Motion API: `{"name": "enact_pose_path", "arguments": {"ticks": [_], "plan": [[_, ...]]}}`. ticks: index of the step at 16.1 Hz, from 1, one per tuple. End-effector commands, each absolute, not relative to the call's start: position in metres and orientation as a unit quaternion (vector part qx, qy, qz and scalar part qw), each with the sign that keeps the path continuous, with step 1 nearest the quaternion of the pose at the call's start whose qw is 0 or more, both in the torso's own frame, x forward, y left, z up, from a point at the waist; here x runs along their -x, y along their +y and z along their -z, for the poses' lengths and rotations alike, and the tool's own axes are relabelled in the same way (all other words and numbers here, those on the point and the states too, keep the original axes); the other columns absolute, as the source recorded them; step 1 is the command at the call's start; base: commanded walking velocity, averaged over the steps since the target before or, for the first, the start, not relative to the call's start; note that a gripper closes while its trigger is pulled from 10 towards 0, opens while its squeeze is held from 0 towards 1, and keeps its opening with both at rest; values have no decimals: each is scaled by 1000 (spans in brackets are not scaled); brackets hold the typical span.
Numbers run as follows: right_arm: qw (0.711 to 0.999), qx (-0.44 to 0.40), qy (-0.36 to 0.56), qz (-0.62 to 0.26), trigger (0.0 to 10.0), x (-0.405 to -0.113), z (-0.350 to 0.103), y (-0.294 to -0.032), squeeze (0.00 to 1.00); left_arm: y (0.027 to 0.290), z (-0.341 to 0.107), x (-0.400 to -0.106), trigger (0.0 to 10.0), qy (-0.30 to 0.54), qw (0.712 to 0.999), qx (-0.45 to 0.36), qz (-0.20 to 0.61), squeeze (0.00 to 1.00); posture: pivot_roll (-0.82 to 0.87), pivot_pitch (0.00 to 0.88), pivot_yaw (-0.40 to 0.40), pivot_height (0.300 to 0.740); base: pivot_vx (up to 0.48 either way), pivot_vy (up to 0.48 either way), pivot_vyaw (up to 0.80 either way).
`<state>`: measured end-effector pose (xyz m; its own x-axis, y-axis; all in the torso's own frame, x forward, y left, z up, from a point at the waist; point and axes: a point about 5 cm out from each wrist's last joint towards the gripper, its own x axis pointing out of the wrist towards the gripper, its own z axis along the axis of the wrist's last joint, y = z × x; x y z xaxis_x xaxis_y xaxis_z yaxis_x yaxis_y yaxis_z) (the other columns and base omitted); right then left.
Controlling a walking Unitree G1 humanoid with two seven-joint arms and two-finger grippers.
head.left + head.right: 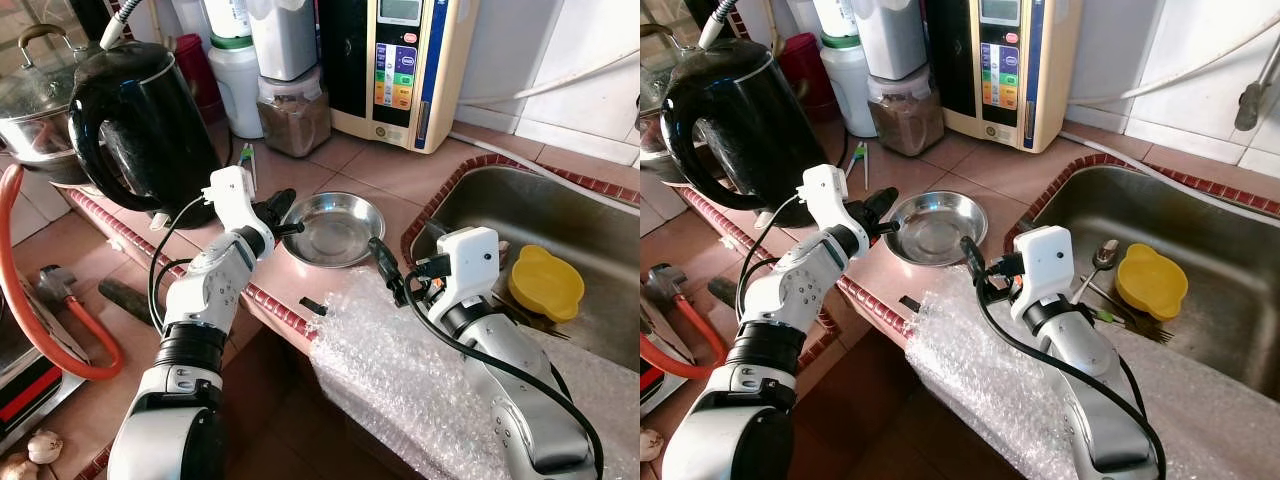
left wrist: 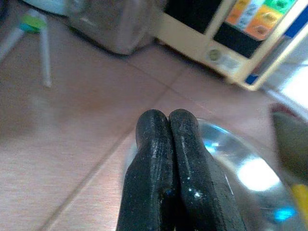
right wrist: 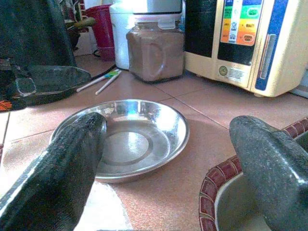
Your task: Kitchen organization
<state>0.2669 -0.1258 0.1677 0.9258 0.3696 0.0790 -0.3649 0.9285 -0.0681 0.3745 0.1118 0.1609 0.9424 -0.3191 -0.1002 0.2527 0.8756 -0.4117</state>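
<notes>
Steel dish (image 1: 333, 229): one; shallow, round, shiny steel with a flat centre ring and a raised rim; nothing in it. It sits flat on the terracotta tile counter (image 1: 400, 170), between the two grippers and just beside the sink's red tiled edge.
Left gripper (image 1: 284, 215): one; fingers pressed together, holding nothing; tips at the dish's near-left rim. Contact with the rim cannot be told.
Right gripper (image 3: 168, 159): one; fingers spread wide, holding nothing; it faces the dish from the near-right side, with one finger (image 1: 384, 259) just short of the rim.
Sink (image 1: 590, 225): one steel basin, to the right of the dish.
Yellow bowl (image 1: 545, 283): one, inside the sink, with a spoon (image 1: 1100, 257) and other cutlery beside it.
Bubble wrap (image 1: 400, 380): one sheet, draped over the counter's front edge below the dish, under the right arm.
Black kettle (image 1: 140, 120): one, glossy, upright on the counter to the left of the dish.
Jar (image 1: 293, 108): one clear jar of brown powder, behind the dish.
Water appliance (image 1: 395, 65): one, cream and black with coloured buttons, against the wall tiles behind the dish.
Chopsticks (image 3: 98, 82): two, lying side by side near the jar.
Orange hose (image 1: 40, 330): one, looping over the lower ledge at far left.
</notes>
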Motion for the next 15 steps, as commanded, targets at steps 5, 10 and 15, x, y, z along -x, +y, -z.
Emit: {"name": "enact_pose_path", "arguments": {"ticks": [5, 10, 15], "plan": [[979, 30, -48, -196, 10000, -268, -169, -124, 973, 124, -170, -380, 10000, 71, 970, 208, 107, 1000, -196, 32, 108, 740, 0, 0, 0], [979, 31, -48, -194, 10000, -267, -168, -123, 973, 119, -165, -379, 10000, 89, 968, 203, 114, 1000, -204, 33, 112, 740, 0, 0, 0], [980, 29, -47, -193, 10000, -266, -168, -122, 969, 117, -157, -377, 10000, 113, 971, 174, 117, 1000, -206, 32, 119, 740, 0, 0, 0]]}}
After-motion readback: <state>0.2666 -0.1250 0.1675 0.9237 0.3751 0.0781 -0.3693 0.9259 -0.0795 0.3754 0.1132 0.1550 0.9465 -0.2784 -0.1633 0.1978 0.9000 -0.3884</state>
